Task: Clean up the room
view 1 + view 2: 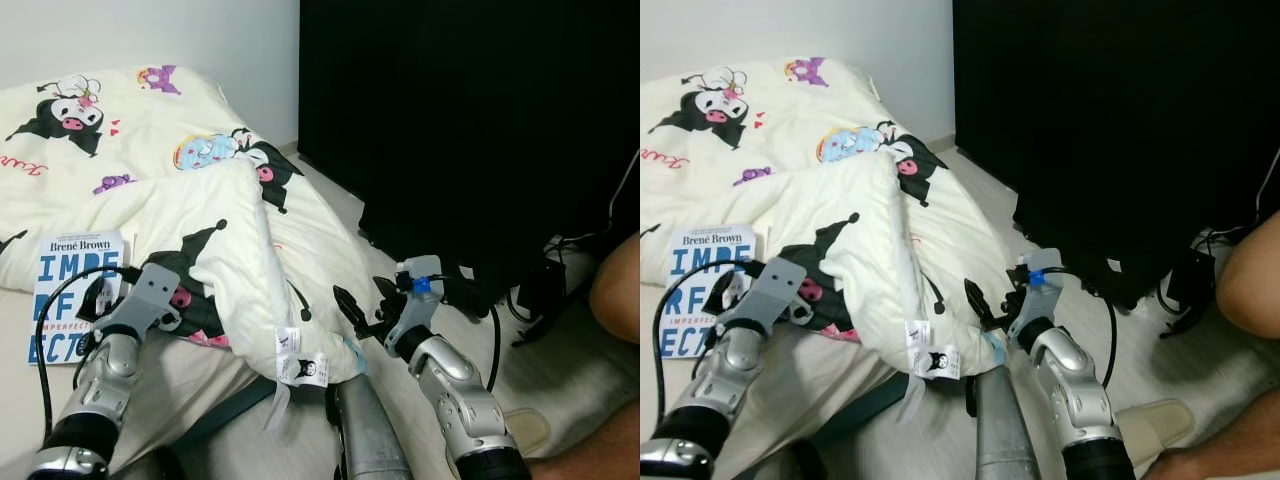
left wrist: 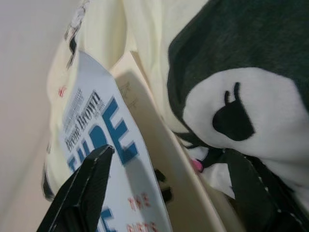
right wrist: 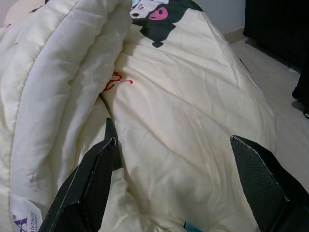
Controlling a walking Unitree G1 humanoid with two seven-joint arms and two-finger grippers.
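Left claw [image 2: 169, 193] is held open beside the book [image 1: 70, 295], right claw [image 3: 178, 188] open against the folded cream comforter [image 1: 240, 250].

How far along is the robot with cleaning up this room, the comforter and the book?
Nothing looks finished yet. The cream comforter lies bunched and half folded over itself. The left gripper is open at the book where the comforter's edge meets it; the right gripper is open at the comforter's near edge, gripping nothing. Left to do: straighten the comforter and put the book away.
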